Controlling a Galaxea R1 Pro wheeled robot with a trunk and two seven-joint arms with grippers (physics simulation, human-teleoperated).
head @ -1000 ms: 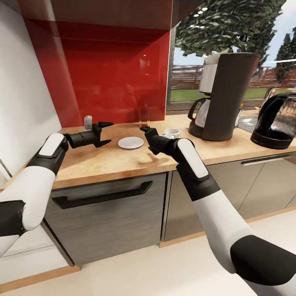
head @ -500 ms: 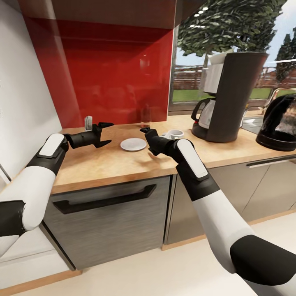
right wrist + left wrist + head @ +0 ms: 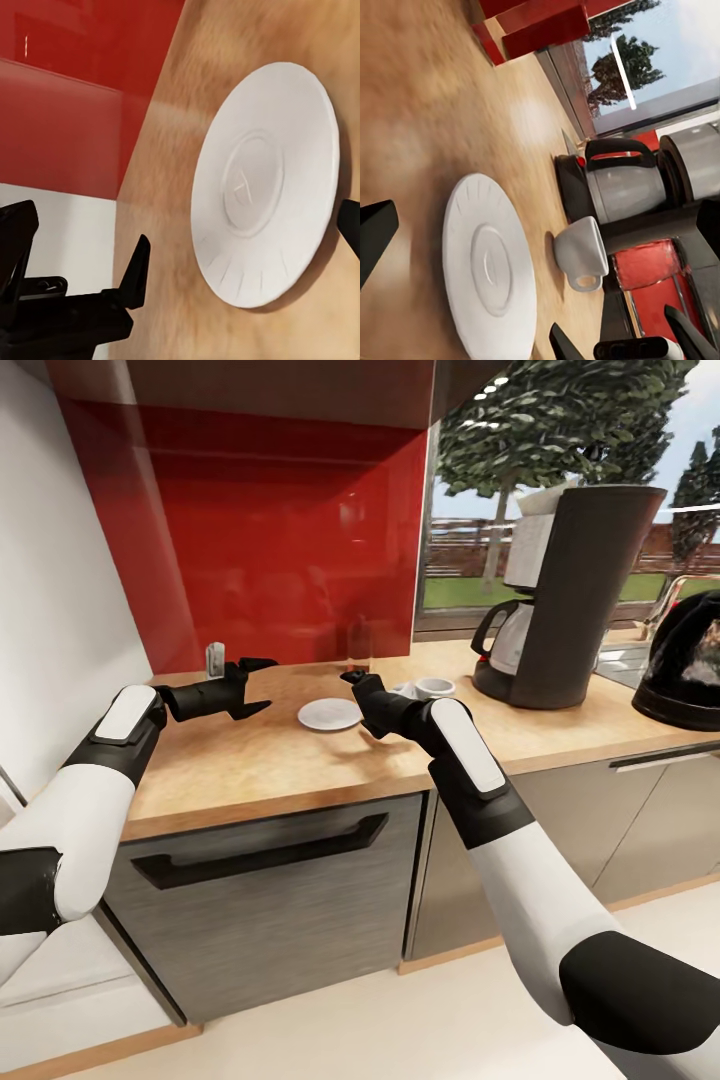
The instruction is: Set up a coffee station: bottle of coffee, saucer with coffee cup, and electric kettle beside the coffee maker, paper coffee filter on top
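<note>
the head view looks forward and down from above over the kitchen countertop [image 3: 290,755], at some distance. the left wrist view looks low along the worktop, close to the saucer [image 3: 489,266]. the right wrist view faces the opposite way, very near the saucer [image 3: 262,180]. all three views share it.

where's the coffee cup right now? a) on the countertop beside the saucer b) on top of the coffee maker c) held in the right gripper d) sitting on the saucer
a: the coffee cup stands on the bare kitchen countertop, apart from the empty saucer, between it and the coffee maker; the left wrist view shows wood between cup and saucer.
</note>
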